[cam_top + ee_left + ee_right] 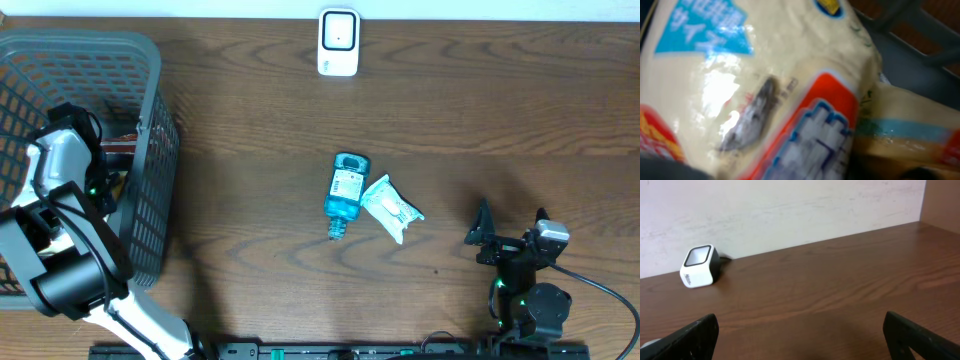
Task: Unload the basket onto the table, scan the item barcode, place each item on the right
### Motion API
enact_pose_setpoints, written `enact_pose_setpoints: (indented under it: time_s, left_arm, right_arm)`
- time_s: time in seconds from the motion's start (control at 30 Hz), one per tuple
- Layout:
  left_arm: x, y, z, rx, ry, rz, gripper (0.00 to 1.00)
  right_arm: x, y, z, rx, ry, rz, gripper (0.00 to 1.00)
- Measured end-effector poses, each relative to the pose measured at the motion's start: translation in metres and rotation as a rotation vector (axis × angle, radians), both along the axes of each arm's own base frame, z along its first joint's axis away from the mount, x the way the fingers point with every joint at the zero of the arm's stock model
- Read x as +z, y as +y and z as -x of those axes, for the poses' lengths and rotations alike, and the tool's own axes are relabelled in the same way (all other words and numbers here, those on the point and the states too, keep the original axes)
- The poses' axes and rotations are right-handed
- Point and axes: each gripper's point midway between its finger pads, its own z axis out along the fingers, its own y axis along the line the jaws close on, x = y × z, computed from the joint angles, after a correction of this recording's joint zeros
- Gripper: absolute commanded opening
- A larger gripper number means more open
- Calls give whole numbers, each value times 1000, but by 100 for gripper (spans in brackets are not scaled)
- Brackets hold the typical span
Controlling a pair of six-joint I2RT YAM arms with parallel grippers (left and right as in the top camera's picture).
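The left end effector (98, 165) is reached down inside the dark grey plastic mesh basket (150, 120) at the left edge of the brown wooden desk (500, 100), presumably because the goods waiting to be scanned are kept there. Its wrist camera is filled by a cream glossy plastic packet with blue and red print (765, 85), so close that it blurs. This looks like the item being picked for scanning, and it lies in the basket on top of another pale packet with a teal stripe (910, 130). The fingers themselves do not show in that view, and the overhead view hides them behind the basket wall, so I cannot tell whether they are apart or already pressed on the packet. The small white box-shaped barcode scanner (338, 42) stands at the far middle edge of the desk, well apart from the basket, with its window facing up. Judging by that, the packet will have to be lifted out and carried across with its barcode turned down. A blue plastic bottle (347, 193) and a white crinkled sachet (391, 208) lie just beside each other mid-desk, out of the path to the scanner. The right end effector (511, 225) rests near the front right with its fingers spread wide and nothing between them, likely parked clear of the work.
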Motion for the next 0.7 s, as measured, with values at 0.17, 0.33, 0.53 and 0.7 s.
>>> enact_pose_setpoints:
  time_s: [0.17,0.33,0.53,0.7]
  left_arm:
    - [2,4,3,-62,47,-10,7]
    - [5,5,1,-119,58,3,7]
    - [23,11,-14,-209,-29,4,7]
    - [75,16,-33,-286,-186,-81,7]
  right_arm:
    - [0,0,0,0,0,0,99]
    - [0,0,0,0,0,0,99]
    - [0,0,0,0,0,0,99]
    - [0,0,0,0,0,0,99]
